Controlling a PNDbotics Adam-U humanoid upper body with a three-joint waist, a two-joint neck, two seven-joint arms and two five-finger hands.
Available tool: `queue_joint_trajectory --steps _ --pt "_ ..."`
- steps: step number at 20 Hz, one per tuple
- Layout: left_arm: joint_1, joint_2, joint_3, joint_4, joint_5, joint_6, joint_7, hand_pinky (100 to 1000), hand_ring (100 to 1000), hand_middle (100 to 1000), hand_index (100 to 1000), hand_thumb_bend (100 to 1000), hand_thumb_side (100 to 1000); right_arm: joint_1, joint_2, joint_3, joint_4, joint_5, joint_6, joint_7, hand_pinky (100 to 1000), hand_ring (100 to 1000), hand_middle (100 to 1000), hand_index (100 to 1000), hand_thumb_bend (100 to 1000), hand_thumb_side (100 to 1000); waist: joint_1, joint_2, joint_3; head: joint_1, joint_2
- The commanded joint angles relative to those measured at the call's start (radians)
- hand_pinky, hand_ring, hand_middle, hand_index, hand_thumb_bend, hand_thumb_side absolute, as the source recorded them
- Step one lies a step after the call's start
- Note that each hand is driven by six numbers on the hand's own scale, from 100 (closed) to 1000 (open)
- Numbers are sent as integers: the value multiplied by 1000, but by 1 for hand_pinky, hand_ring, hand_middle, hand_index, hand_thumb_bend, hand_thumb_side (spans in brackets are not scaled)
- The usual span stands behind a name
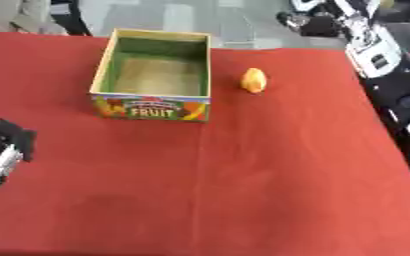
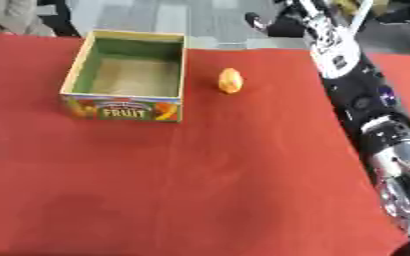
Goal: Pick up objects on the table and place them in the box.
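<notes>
An open cardboard box [image 1: 152, 107] with green inner walls and a "FRUIT" label on its front stands at the back left of the red table; its brown floor shows bare. A small orange fruit [image 1: 254, 80] sits on the cloth just right of the box, apart from it. My left hand [image 1: 2, 150] rests low at the left edge, far from both. My right arm runs down the right side, and its hand [image 2: 403, 192] hangs open at the top right, by the table's far edge, holding nothing, behind and to the right of the fruit.
The red tablecloth [image 1: 243, 190] covers the whole work surface. Its far edge runs just behind the box, with grey floor beyond. Black equipment [image 1: 318, 20] stands past the far right corner.
</notes>
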Motion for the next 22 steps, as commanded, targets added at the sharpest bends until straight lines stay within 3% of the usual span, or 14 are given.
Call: queue_joint_trajectory --steps 1,14,22 --pt "-6 17 7 -15 2 -1 1 486 504 508 502 415 382 -18 -24 -3 -8 6 -2 -1 704 827 783 876 460 351 4 -16 -1 -14 17" --pt "-5 16 7 -15 2 -1 0 486 503 508 502 415 382 -17 -16 2 1 24 -4 4 706 825 777 875 462 352 3 -13 4 -29 21" --pt "-8 14 1 -14 3 -3 -6 486 502 509 502 414 382 -18 20 21 45 122 -20 40 718 831 788 877 490 344 8 -14 16 -44 17"
